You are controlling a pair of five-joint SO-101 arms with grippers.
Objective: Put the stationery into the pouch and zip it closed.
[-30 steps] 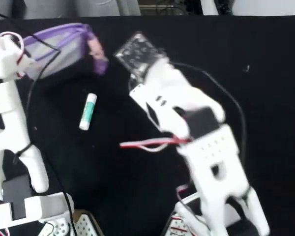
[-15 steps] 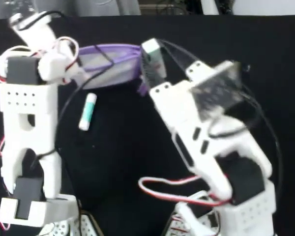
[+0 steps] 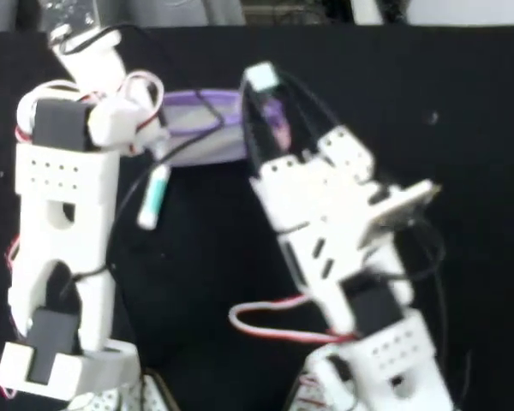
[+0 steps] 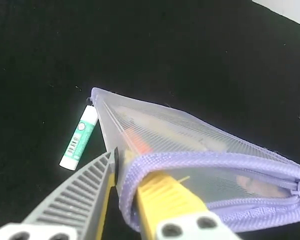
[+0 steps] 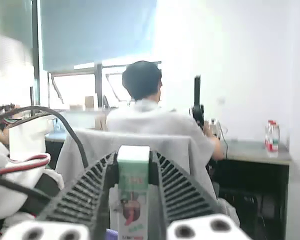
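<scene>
Left claw [image 4: 130, 169] pinches the pouch [image 4: 190, 132], right claw [image 5: 134, 159] grips a small box [image 5: 132, 192] above; released off-centre, it could miss the opening.

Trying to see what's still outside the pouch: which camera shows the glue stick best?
The left wrist view: the glue stick lies whole on the table beside the pouch's corner. The high view shows it too, its upper end close by the left arm. The right wrist view faces the room.

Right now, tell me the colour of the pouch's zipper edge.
Purple, clearest on the pouch in the left wrist view.
</scene>
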